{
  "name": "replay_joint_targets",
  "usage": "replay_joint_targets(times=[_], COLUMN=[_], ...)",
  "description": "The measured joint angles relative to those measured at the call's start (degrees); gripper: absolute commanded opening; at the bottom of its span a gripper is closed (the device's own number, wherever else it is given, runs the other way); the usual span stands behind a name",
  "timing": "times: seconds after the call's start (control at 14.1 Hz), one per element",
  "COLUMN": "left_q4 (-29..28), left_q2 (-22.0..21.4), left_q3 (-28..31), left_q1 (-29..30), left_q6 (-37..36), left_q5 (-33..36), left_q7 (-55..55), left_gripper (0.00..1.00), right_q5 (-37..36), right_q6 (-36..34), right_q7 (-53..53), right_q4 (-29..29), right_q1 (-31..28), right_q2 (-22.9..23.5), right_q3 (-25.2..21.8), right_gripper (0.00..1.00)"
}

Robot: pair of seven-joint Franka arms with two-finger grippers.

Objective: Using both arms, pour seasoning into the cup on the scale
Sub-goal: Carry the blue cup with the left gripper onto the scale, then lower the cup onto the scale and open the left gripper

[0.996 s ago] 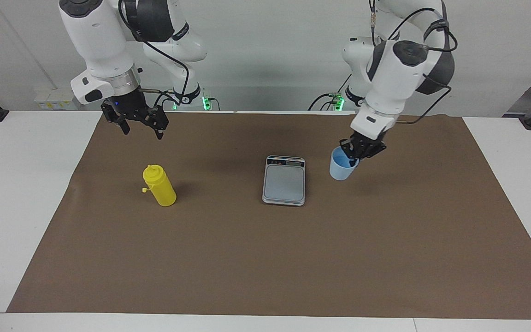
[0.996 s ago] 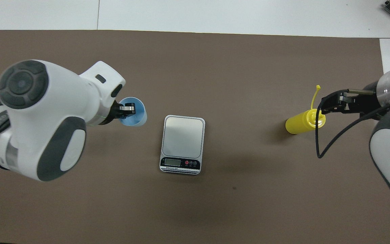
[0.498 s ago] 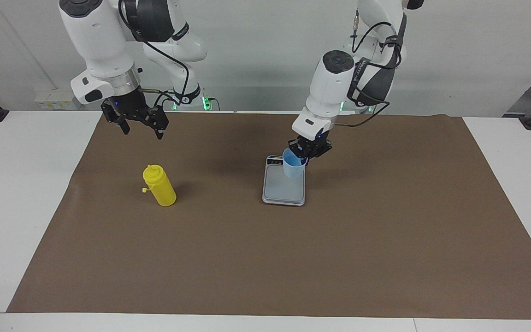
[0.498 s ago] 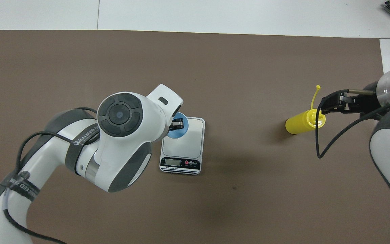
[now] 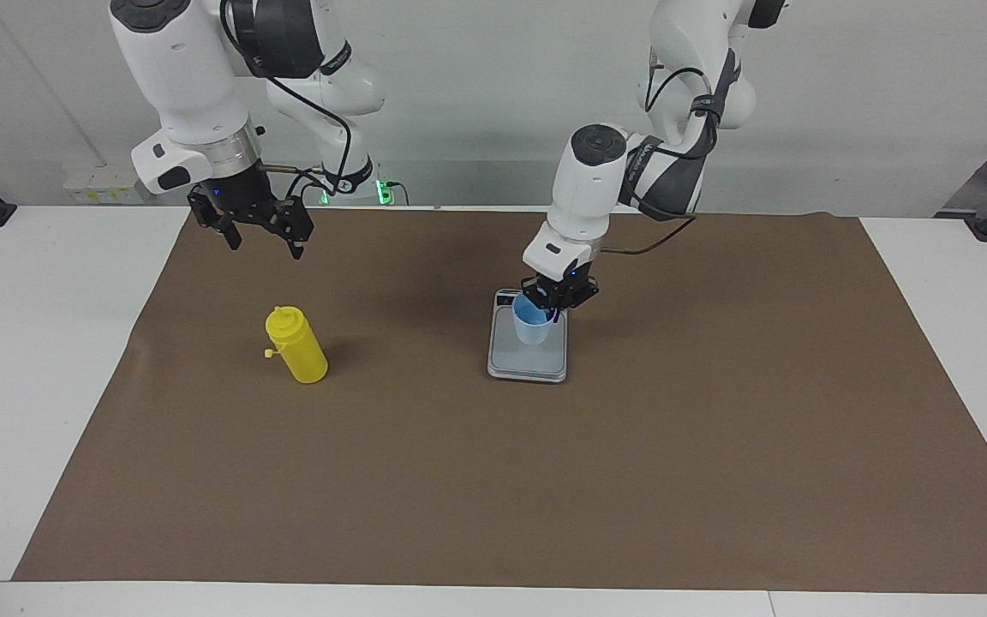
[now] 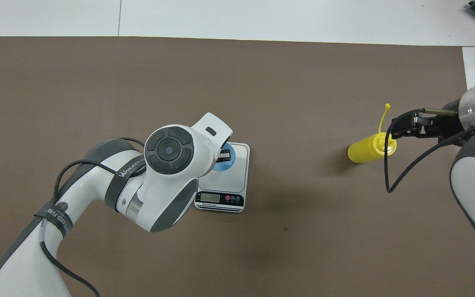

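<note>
Left gripper [image 5: 555,306] was clamped on the rim of the light blue cup [image 5: 531,324], cup upright just above the kitchen scale [image 5: 528,353] plate. Right gripper [image 5: 260,233] hung in the air with jaws wide apart, holding nothing. Yellow squeeze bottle [image 5: 296,344] stood on the brown mat [image 5: 545,480] toward the right arm's end, untouched.

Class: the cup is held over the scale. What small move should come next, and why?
Probably lower and release: the left gripper is shut on the cup, which sits at or just above the scale. The bottle stands untouched under the open right gripper.
</note>
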Motion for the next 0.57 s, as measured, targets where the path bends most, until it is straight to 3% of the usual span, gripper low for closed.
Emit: replay_joint_targets(times=[0.57], left_q4=[-2.52], left_q2=[0.17], left_q3=[0.04], left_q1=[-0.08], left_q6=[2.82], left_q5=[2.42], left_q7=[-0.11], left_gripper=[0.0], right_q5=[0.0], right_q6=[0.0], right_q7=[0.0], right_q4=[0.0], right_q1=[0.0], right_q2=[0.0], right_q3=[0.0], right_gripper=[1.0])
